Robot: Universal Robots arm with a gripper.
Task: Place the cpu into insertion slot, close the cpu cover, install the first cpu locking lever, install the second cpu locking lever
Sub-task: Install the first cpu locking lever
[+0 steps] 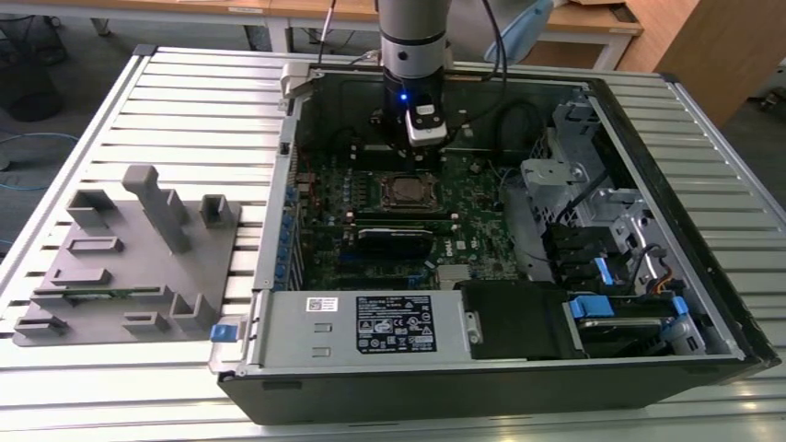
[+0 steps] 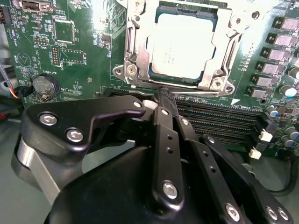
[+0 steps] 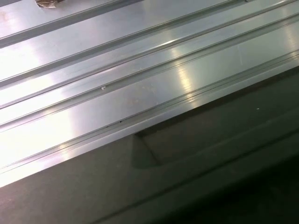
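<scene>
Cpu (image 2: 184,46) sits under the cpu cover (image 2: 139,46).
Tool (image 2: 163,93) closed, seemingly empty, at its rim; thin stiff metal, probably best pushed by the edge.

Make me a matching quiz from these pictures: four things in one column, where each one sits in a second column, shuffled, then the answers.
Things:
1. cpu
2. coin battery
3. claw
4. grey fixture block

Places:
A. inside the window of the cpu cover
B. on the slatted table, outside the computer case
C. tip at the cpu cover's edge
D. on the green board, apart from the cpu

Pairs: 1-A, 2-D, 3-C, 4-B
</scene>
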